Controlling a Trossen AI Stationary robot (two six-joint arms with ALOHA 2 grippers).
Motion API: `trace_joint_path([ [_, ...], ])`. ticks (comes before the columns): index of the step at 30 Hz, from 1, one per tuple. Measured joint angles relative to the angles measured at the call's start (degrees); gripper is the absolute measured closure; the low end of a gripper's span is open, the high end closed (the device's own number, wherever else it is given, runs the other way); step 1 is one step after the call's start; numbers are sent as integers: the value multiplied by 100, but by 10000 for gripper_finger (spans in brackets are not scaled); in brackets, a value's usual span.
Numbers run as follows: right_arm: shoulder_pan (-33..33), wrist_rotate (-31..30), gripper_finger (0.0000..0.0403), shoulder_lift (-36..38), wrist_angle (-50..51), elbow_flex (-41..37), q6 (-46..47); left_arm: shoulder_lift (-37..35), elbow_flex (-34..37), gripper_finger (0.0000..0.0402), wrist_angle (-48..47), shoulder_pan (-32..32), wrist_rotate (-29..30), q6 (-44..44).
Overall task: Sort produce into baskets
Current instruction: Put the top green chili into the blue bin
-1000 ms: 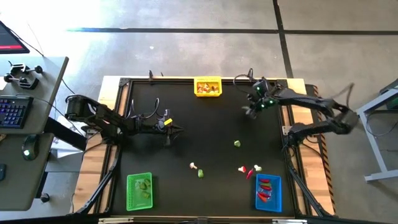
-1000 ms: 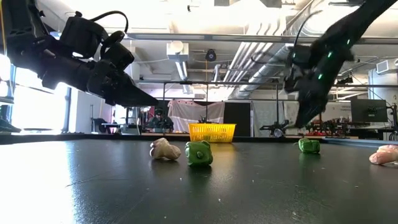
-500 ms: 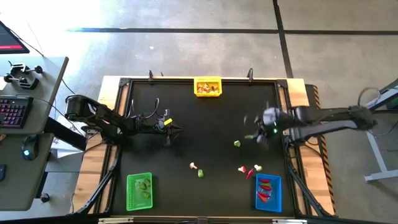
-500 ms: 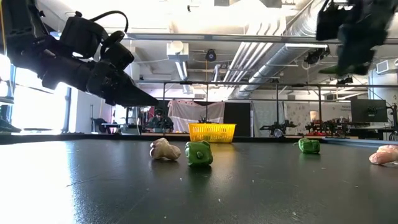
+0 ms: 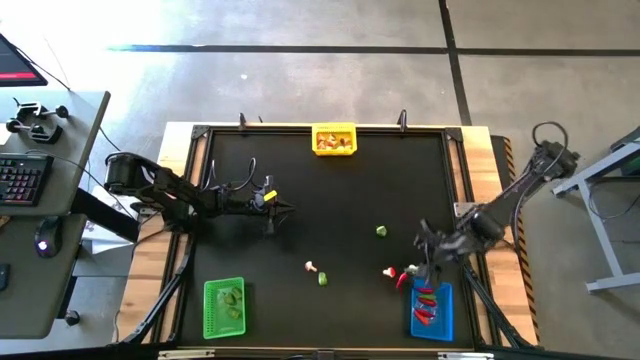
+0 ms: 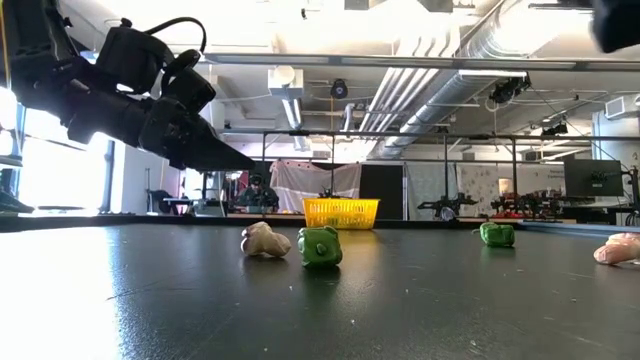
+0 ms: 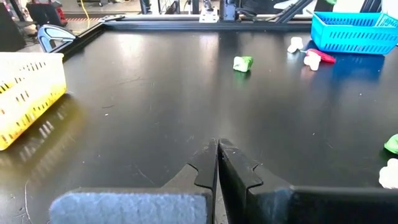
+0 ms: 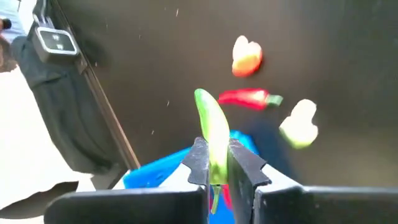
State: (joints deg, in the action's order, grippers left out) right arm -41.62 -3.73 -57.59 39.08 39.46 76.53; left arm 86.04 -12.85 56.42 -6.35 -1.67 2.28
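Green and slender, a small toy pod-shaped vegetable piece (image 8: 211, 140) is pinched between the closed fingers of the right gripper (image 5: 432, 262), as the right wrist view shows. Over the last second this gripper has travelled from the upper right of the high view, near the small yellow plastic mesh basket (image 5: 334, 140), down to the lower right, and it now hangs at the upper edge of the small blue plastic mesh basket (image 5: 432, 310). That basket already holds red pieces, and a red chili-shaped toy piece (image 8: 249, 98), a rounded orange-red toy piece (image 8: 247, 57) and a whitish-tan toy piece (image 8: 300, 124) lie on the black table top (image 5: 330, 200) just beside it. A green piece at the red pieces' basket looks like a match; the small green plastic mesh basket (image 5: 224, 307) sits at the lower left. The left gripper (image 5: 285, 210) waits at centre left with its fingers closed on nothing. Loose pieces remain at lower centre: a round green toy piece (image 5: 381, 231), a second green toy piece (image 5: 322, 279) and a tan toy piece (image 5: 312, 266). Sorting is judged partly done.
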Motion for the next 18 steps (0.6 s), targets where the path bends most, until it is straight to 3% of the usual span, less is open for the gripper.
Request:
trace_joint_path([
  [10,-1748,-326,388,-837,-250,0,2789,0,0,400,-2,2,-2,96],
  [14,-2065,-332,387,-1229,-250,0,3455,0,1,400,-4,0,-2,96],
  [18,-2074,24,356,-1573,-275,2,3662,0,0,400,-4,1,-2,96],
])
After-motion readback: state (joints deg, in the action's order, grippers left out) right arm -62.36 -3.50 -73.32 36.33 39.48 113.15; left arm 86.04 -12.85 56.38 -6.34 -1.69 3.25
